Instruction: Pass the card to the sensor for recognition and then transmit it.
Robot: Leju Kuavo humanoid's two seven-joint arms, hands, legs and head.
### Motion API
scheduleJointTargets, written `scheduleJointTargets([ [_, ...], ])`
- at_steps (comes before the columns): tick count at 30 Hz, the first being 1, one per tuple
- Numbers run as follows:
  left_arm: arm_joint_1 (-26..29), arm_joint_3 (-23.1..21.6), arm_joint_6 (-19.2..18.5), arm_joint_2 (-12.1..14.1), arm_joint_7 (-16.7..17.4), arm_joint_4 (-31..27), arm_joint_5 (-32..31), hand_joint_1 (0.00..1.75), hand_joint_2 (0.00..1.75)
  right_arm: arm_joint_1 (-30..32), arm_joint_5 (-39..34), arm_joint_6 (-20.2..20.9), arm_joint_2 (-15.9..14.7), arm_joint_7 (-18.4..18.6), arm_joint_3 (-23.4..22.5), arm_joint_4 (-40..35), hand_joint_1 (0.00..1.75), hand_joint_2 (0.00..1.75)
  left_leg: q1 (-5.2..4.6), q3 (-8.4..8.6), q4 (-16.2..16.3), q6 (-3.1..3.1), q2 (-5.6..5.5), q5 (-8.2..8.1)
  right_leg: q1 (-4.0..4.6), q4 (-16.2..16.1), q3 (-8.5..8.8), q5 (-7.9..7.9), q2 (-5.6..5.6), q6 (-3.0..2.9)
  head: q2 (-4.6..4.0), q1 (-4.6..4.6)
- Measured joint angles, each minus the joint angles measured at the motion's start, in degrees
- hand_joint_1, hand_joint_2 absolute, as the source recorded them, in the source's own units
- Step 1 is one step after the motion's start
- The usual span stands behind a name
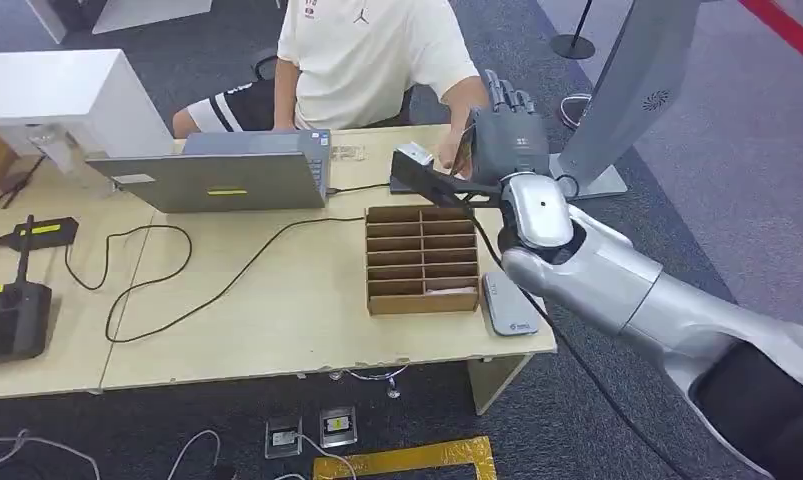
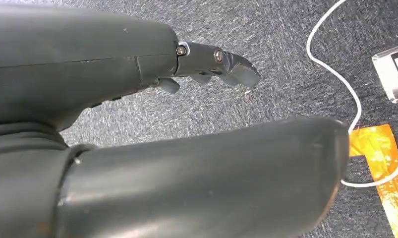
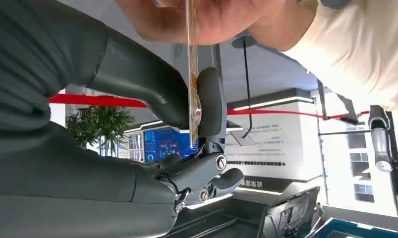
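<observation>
My right hand (image 1: 507, 130) is raised over the table's far right corner, by the seated person's hand (image 1: 449, 152). In the right wrist view the thin card (image 3: 192, 89) shows edge-on, pinched between my thumb and a finger of my right hand (image 3: 137, 148). The person's hand (image 3: 211, 20) grips the card's other end. Left of my hand on the table lies the black sensor (image 1: 427, 180). My left hand (image 2: 112, 74) hangs above the carpet, fingers apart, holding nothing.
A cardboard divider box (image 1: 422, 258) stands on the table (image 1: 277, 330), with a flat grey device (image 1: 509, 305) at its right. A laptop (image 1: 217, 175) and trailing cables lie to the left; black devices (image 1: 7, 320) sit at the left edge. A grey stand (image 1: 627, 100) rises at right.
</observation>
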Motion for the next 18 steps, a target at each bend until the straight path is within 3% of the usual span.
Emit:
scheduleJointTargets([
  [7, 0.0, 0.0, 0.0, 0.0, 0.1, 0.0, 0.0, 0.0, 0.0, -0.1, -0.3, -0.5, 0.5, 0.0, 0.4, 1.6, 1.75, 1.75, 0.0, 0.0, 0.0, 0.0, 0.0, 0.0, 0.0, 0.0, 0.0, 0.0, 0.0, 0.0, 0.0, 0.0],
  [8, 0.0, 0.0, 0.0, 0.0, 0.1, 0.0, 0.0, 0.0, 0.0, -0.1, -0.2, -0.5, 1.0, 0.0, 1.1, 3.1, 0.0, 1.75, 0.0, 0.01, 0.0, 0.0, 0.0, 0.0, 0.0, 0.0, 0.0, 0.0, 0.01, 0.0, 0.0, 0.02],
  [18, 0.0, 0.0, 0.0, 0.0, 0.2, 0.0, 0.0, 0.0, 0.0, 0.3, 0.8, -4.7, 1.6, -0.2, 1.7, 5.8, 0.0, 1.75, 0.0, 0.01, 0.0, 0.0, 0.01, 0.0, 0.0, 0.0, -0.01, 0.0, 0.02, 0.0, 0.0, 0.02],
])
